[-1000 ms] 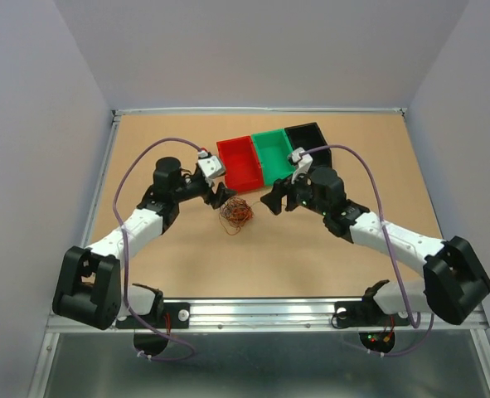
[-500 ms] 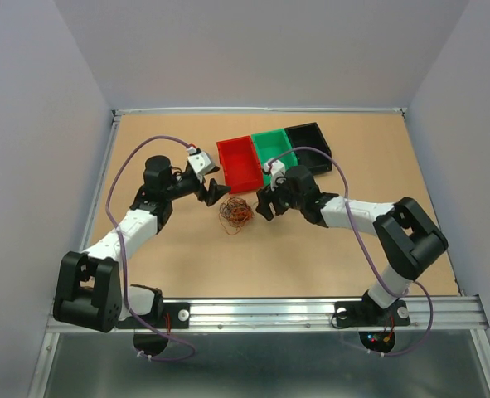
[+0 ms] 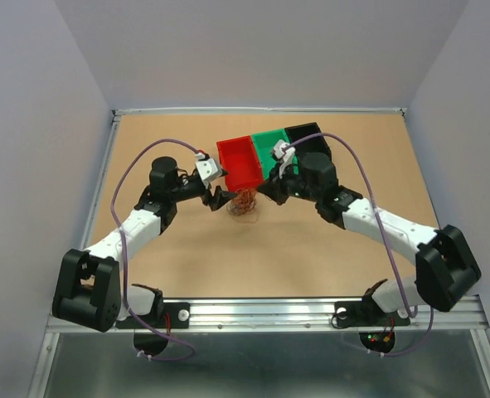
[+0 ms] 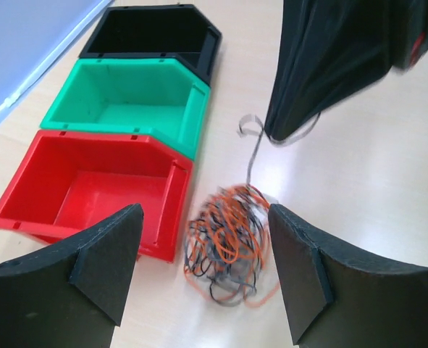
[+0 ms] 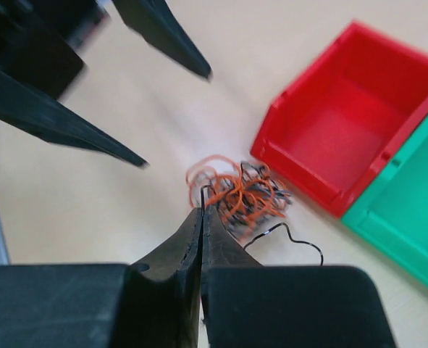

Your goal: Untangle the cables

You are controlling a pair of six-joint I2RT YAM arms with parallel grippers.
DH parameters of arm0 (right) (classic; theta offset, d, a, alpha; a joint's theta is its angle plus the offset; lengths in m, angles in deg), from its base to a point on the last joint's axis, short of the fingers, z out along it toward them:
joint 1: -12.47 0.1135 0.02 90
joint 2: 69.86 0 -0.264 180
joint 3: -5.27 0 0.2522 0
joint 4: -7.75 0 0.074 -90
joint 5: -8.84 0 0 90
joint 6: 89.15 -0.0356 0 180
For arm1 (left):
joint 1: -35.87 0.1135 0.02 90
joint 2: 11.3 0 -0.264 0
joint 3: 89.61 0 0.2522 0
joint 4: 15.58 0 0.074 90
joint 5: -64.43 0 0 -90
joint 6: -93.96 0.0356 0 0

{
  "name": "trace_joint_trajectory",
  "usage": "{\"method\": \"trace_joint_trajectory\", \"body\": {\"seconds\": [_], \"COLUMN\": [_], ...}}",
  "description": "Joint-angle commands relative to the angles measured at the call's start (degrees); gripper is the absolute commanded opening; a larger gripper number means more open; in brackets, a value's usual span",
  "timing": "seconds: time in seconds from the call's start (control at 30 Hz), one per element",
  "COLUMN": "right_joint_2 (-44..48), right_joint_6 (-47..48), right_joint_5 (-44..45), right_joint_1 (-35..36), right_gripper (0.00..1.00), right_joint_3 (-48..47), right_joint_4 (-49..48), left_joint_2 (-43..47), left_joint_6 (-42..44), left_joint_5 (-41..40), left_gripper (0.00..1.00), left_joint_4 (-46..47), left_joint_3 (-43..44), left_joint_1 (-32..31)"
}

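OK, right gripper (image 5: 202, 209) is pinched fully closed on one thin strand at the edge of the cables (image 5: 244, 197), which lie just beside the red bin (image 5: 344, 130). Left gripper (image 3: 220, 196) gapes wide beside the clump, holding nothing. Risk: nothing pins it, so a pull drags the whole tangle, or the strand slips free.

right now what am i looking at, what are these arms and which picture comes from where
Two robot arms are bolted at a table's near edge. The wide picture comes from a fixed camera above; the other two from a camera on each wrist. On the table stand a red bin, a green bin and a black bin; by the red one is a small tangle of thin cables. The left gripper has its jaws wide open beside it. The right gripper has its jaws shut, pinching one strand.
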Motion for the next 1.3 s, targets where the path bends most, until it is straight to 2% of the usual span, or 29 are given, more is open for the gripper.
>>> {"method": "trace_joint_trajectory", "body": {"seconds": [0.0, 0.3, 0.5, 0.8, 0.87, 1.07, 1.17, 1.2, 1.27], "right_joint_2": [6.2, 9.1, 8.4, 6.3, 6.4, 6.7, 6.4, 6.5, 7.1], "right_joint_6": [-4.6, -8.4, -10.3, -11.8, -12.0, -13.3, -14.0, -14.4, -14.5], "right_joint_5": [-3.8, -5.4, -6.1, -7.0, -7.1, -9.3, -9.5, -9.3, -7.0], "right_joint_1": [0.8, 2.2, 2.8, 4.7, 4.8, 5.0, 5.1, 5.1, 5.2], "right_gripper": [0.01, 0.01, 0.0, 0.01, 0.01, 0.01, 0.01, 0.01, 0.01], "right_joint_3": [-1.6, -7.8, -11.1, -17.4, -18.3, -20.0, -21.2, -21.5, -21.6], "right_joint_4": [-2.5, 1.4, 2.6, 4.4, 4.6, 4.9, 4.9, 4.9, 5.1], "left_joint_2": [0.3, 0.2, 2.5, 0.5, 0.9, 0.0, -1.4, -1.9, -2.0], "left_joint_6": [1.5, -4.4, -4.5, -0.7, -0.1, -1.3, -2.1, -2.1, -1.4], "left_joint_5": [4.1, 8.8, 12.0, 11.4, 11.6, 8.7, 8.0, 7.8, 7.0], "left_gripper": [0.82, 0.79, 0.77, 0.77, 0.79, 0.79, 0.55, 0.39, 0.26], "left_joint_4": [1.6, 4.8, 6.5, 4.2, 3.8, 4.0, 4.1, 4.0, 3.9], "left_joint_3": [0.2, 2.6, 1.0, 0.7, 0.6, 1.9, 2.7, 2.7, 2.3], "left_joint_1": [-1.1, -2.5, -4.0, -5.3, -5.4, -6.0, -6.0, -6.0, -6.0]}}
